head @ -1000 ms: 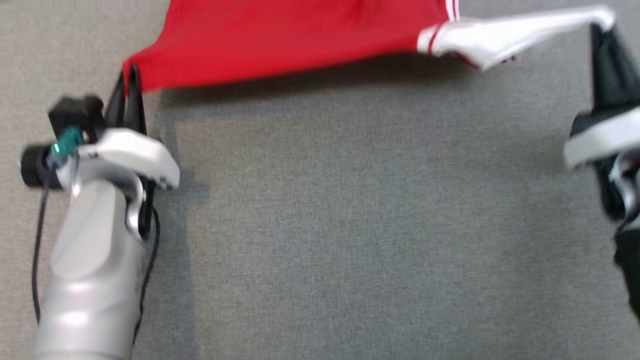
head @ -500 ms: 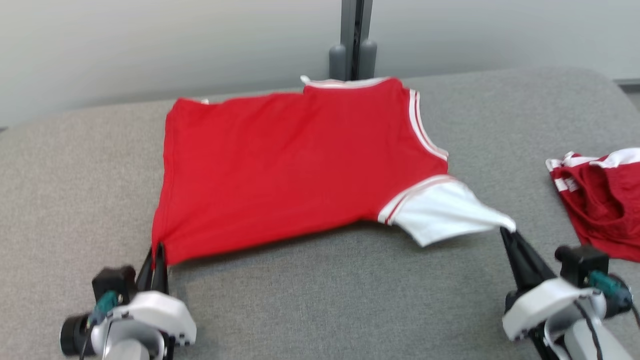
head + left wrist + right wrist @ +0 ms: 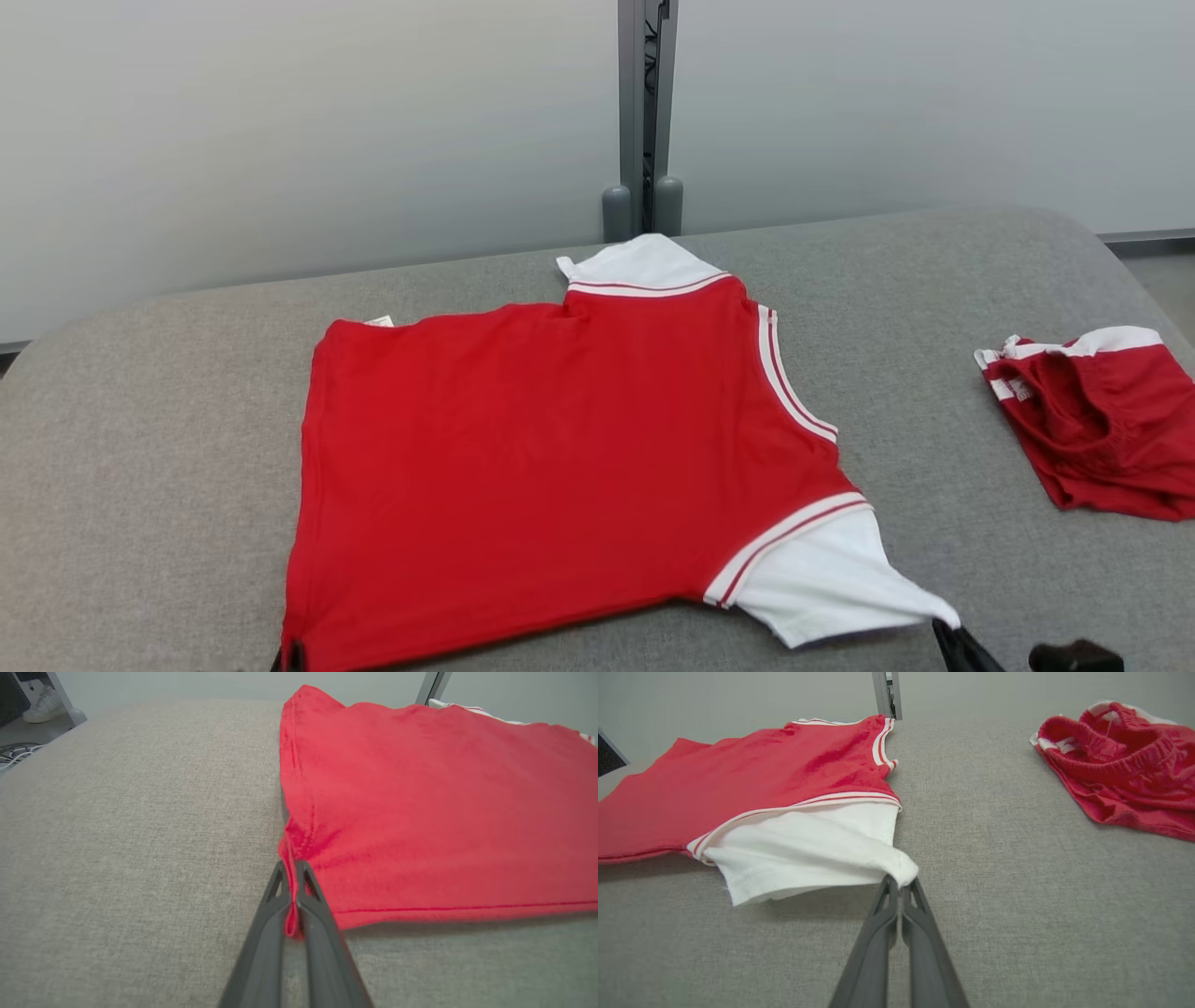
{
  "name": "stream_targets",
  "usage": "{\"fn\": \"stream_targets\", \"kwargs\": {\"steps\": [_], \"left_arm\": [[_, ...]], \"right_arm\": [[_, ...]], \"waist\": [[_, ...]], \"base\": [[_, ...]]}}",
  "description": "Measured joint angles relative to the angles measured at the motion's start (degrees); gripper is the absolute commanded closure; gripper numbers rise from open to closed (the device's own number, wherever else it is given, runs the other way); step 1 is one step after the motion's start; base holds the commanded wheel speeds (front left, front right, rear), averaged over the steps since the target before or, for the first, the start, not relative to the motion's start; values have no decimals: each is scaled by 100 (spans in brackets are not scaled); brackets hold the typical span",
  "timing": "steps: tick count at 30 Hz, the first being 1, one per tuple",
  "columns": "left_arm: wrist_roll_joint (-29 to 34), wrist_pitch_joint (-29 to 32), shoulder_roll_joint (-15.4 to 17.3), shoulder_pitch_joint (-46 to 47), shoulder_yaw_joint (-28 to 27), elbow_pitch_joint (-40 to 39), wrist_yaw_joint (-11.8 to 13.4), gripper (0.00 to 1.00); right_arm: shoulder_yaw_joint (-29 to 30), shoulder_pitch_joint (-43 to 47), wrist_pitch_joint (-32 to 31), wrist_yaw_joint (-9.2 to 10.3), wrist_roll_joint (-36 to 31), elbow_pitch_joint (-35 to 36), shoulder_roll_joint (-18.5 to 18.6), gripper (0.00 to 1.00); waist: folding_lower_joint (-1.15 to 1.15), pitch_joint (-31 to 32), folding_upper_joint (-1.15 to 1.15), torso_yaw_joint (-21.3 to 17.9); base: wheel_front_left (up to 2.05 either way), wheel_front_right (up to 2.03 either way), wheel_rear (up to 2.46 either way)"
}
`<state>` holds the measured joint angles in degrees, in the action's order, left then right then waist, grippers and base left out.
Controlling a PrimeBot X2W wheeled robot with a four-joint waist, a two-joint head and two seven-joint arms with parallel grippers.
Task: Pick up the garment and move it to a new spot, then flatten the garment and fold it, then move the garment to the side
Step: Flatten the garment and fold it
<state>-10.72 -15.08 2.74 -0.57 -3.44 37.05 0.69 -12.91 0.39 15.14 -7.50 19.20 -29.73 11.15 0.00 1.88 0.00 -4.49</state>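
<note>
Shorts (image 3: 1102, 429) right of garment (image 3: 560, 467); post (image 3: 644, 93) behind

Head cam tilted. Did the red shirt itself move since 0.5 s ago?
Yes: the red shirt slid toward the robot. Its white sleeve tip was level with the red shorts and now lies nearer than them.

No legible text, number, brand or sign in any view.

Shirt (image 3: 560, 448): a small pale tag (image 3: 378, 321) sits at its far left corner, too small to read.

Shorts (image 3: 1102, 420): a pale patch (image 3: 1112, 716) sits by the waistband, blurred, and no characters can be made out.
</note>
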Motion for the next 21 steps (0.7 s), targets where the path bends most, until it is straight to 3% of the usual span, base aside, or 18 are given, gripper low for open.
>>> {"fn": "stream_targets", "kwargs": {"steps": [14, 21], "left_arm": [[-349, 0, -7, -771, 200, -215, 238, 100], [-277, 0, -1, -600, 198, -939, 344, 100]], "right_arm": [[-2, 1131, 0, -1, -53, 570, 129, 100], [320, 688, 0, 0, -229, 1212, 127, 100]], "waist": [[0, 193, 0, 71], [0, 23, 0, 59]], "base": [[0, 0, 0], [0, 0, 0]]}}
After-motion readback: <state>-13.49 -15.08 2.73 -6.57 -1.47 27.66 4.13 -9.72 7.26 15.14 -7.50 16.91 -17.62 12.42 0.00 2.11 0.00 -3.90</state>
